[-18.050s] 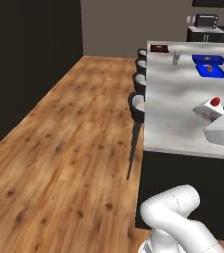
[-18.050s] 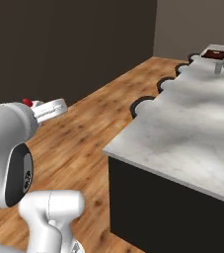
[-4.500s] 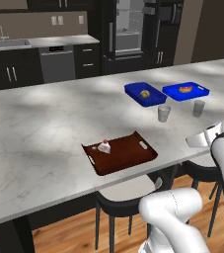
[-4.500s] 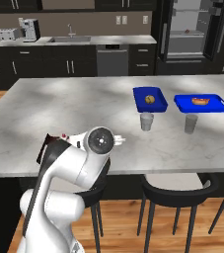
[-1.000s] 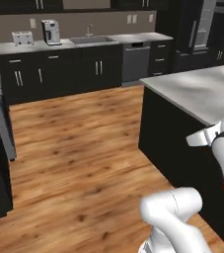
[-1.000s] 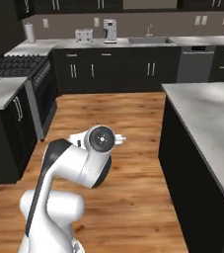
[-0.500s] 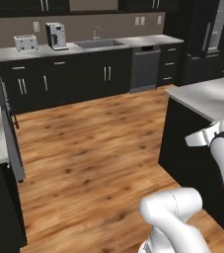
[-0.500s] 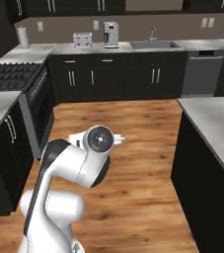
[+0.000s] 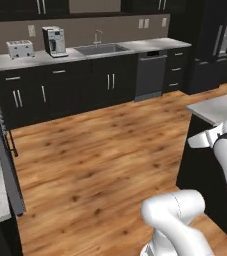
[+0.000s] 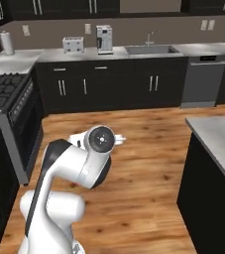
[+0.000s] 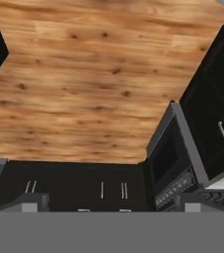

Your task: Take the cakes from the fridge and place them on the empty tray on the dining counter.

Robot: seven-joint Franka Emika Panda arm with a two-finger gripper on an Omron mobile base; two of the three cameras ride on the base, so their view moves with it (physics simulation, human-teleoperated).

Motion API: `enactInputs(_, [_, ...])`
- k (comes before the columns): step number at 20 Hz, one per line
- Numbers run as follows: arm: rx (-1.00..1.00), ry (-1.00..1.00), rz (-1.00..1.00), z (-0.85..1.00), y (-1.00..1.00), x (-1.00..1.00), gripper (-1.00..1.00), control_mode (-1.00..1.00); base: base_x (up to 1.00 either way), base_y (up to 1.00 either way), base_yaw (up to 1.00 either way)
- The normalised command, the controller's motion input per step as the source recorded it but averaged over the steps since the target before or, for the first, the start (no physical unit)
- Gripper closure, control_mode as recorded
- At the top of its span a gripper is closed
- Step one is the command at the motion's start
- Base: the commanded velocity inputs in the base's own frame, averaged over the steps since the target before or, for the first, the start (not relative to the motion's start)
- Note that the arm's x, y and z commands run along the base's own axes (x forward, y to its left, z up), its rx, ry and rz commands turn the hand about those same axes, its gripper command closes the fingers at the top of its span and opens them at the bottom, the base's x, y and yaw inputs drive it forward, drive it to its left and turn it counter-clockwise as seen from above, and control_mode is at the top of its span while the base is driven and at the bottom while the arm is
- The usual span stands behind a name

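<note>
The fridge [image 9: 220,40] is cropped at the left base view's upper right, well apart from the empty, wide-open gripper [image 11: 111,200] held over wood floor [image 11: 84,84].

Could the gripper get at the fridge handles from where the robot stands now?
Probably not. The fridge stands in the far corner across open wood floor, while the open, empty gripper stays tucked near the base.
</note>
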Motion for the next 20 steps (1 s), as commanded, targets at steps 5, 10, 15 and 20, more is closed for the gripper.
enactInputs(5, [0.0, 0.0, 0.0, 0.0, 0.0, 0.0, -1.0, 1.0, 1.0, 0.0, -0.28])
enactInputs(10, [0.0, 0.0, 0.0, 0.0, 0.0, 0.0, -1.0, 1.0, 1.0, 0.0, -0.31])
enactInputs(15, [0.0, 0.0, 0.0, 0.0, 0.0, 0.0, -1.0, 1.0, 1.0, 0.01, -0.31])
enactInputs(20, [0.0, 0.0, 0.0, 0.0, 0.0, 0.0, -1.0, 1.0, 1.0, 0.2, -0.42])
